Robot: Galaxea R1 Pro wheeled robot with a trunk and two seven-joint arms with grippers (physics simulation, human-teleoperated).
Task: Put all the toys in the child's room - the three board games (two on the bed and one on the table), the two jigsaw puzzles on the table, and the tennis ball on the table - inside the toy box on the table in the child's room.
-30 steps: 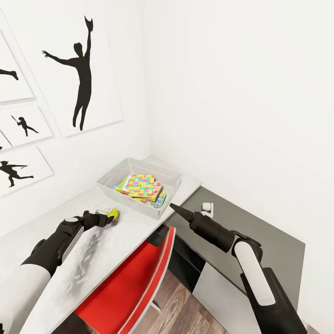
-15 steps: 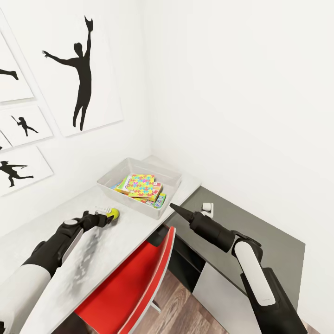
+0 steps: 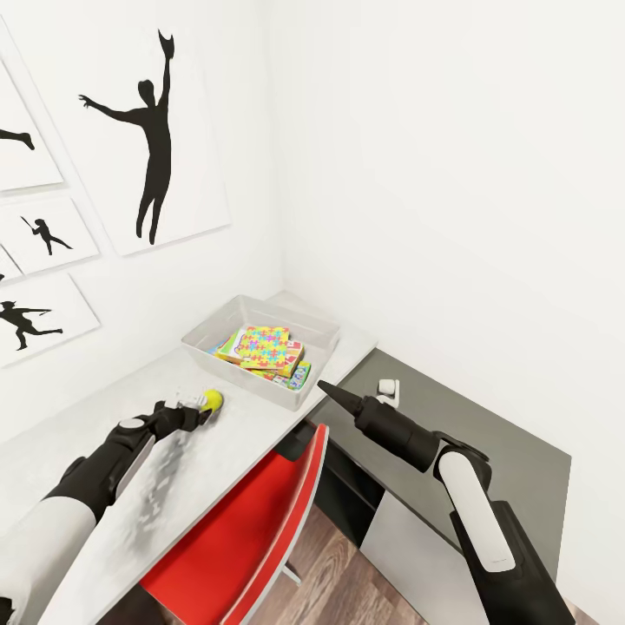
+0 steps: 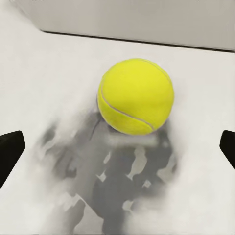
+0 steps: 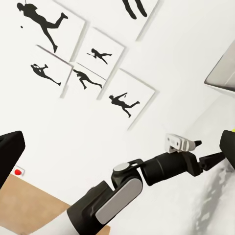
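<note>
Yellow-green tennis ball (image 4: 136, 96) free between wide left fingers (image 4: 10, 152), now drawn slightly back.

I get bright, even light with white walls (image 3: 434, 174) nearly washed out. A blotchy grey shadow lies on the bench (image 3: 165, 482) under my left arm and beneath the ball (image 4: 136, 96). The head view stretches toward its edges.
</note>
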